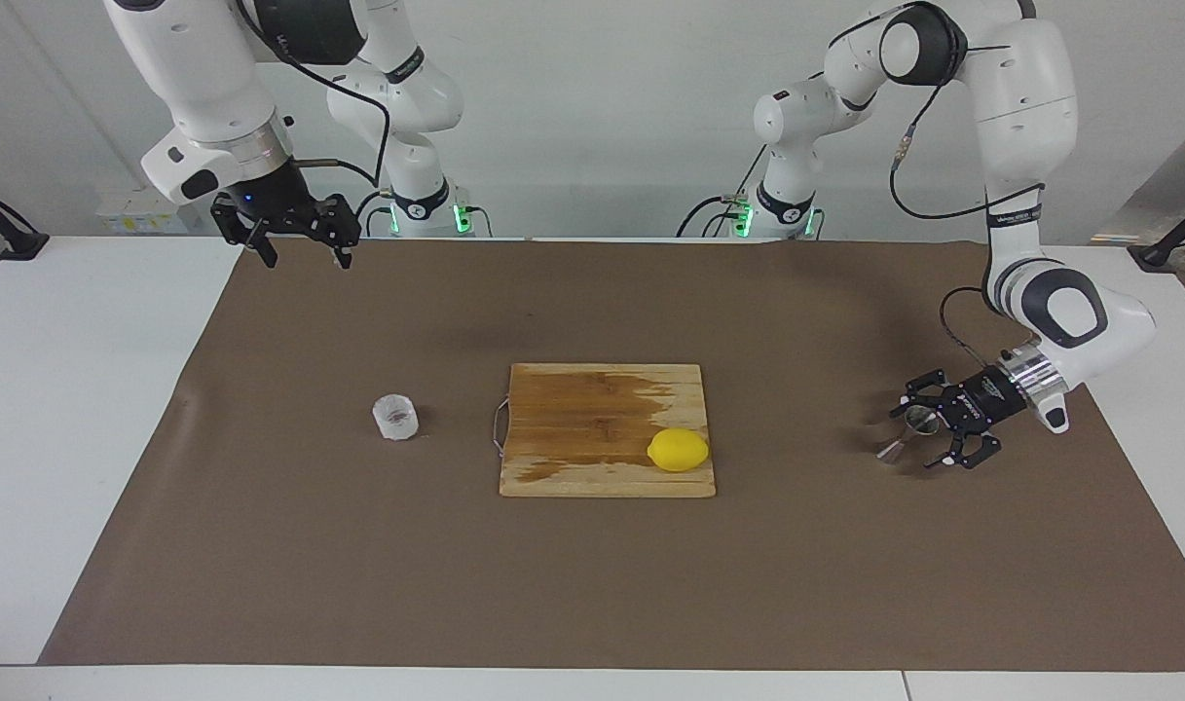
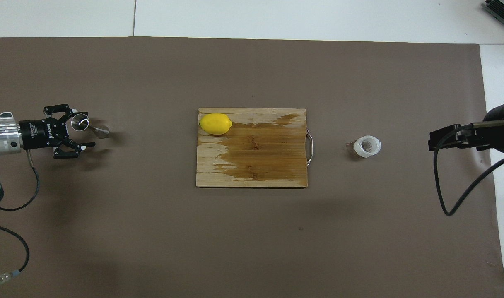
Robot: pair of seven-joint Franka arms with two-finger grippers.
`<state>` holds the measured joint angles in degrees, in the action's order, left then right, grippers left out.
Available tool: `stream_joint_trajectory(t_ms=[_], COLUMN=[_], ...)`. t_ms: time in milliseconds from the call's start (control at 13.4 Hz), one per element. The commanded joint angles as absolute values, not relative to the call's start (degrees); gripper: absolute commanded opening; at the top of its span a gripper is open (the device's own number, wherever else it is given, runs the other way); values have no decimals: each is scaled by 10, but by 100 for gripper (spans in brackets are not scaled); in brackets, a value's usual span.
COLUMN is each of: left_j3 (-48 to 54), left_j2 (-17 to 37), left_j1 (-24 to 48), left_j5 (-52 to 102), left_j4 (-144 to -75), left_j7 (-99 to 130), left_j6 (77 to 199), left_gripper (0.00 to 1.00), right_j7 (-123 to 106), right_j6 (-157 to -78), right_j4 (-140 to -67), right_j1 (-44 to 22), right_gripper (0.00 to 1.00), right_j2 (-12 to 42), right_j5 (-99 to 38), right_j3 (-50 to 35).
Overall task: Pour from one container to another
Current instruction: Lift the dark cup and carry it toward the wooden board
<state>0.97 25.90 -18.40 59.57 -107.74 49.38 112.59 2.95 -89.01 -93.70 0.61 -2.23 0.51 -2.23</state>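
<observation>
The small white crinkled cup (image 1: 395, 417) stands upright on the brown mat toward the right arm's end of the table; it also shows in the overhead view (image 2: 368, 146). The steel hourglass jigger (image 1: 908, 433) stands upright on the mat toward the left arm's end, also seen in the overhead view (image 2: 86, 125). My left gripper (image 1: 918, 435) lies low and slants downward, open, with a finger on either side of the jigger's upper cone (image 2: 80, 122). My right gripper (image 1: 300, 255) is open and empty, raised over the mat toward the right arm's end, well away from the cup.
A wooden cutting board (image 1: 592, 419) with a wet dark patch lies mid-table between cup and jigger. A yellow lemon (image 1: 678, 450) sits on the board's corner toward the left arm's end. The brown mat (image 1: 592, 584) covers most of the white table.
</observation>
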Motion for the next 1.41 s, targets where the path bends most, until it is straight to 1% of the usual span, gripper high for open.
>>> stream_joint_trajectory(t_ms=[0, 74, 149, 223, 298, 372, 447, 521, 968, 1117, 1340], left_j3=[7, 7, 7, 6, 6, 6, 6, 6, 7, 12, 12], left_j2=[236, 236, 235, 230, 229, 229, 229, 227, 221, 216, 186], left_j1=[-182, -183, -183, -183, -184, -185, -187, -189, -182, -166, -125], left_j5=[614, 618, 627, 635, 638, 639, 642, 649, 700, 705, 706], left_j4=[-1109, -1111, -1115, -1123, -1127, -1128, -1129, -1129, -1127, -1126, -1127], left_j7=[469, 467, 460, 452, 440, 439, 439, 439, 442, 439, 438], left_j6=[1117, 1117, 1116, 1115, 1114, 1112, 1110, 1104, 1035, 1001, 967], left_gripper=[100, 94, 81, 75, 67, 47, 21, 0, 0, 0, 0], right_j7=[41, 41, 41, 41, 41, 41, 41, 41, 41, 41, 41], right_j6=[-883, -883, -883, -883, -883, -883, -883, -883, -883, -883, -883], right_j4=[-932, -932, -932, -932, -932, -932, -932, -932, -932, -932, -932], right_j1=[11, 11, 11, 11, 11, 11, 11, 11, 11, 11, 11], right_gripper=[100, 100, 100, 100, 100, 100, 100, 100, 100, 100, 100], right_j2=[-19, -19, -19, -19, -19, -19, -19, -19, -19, -19, -19], right_j5=[11, 11, 11, 11, 11, 11, 11, 11, 11, 11, 11], right_j3=[-27, -26, -27, -26, -26, -26, -26, -27, -26, -27, -27])
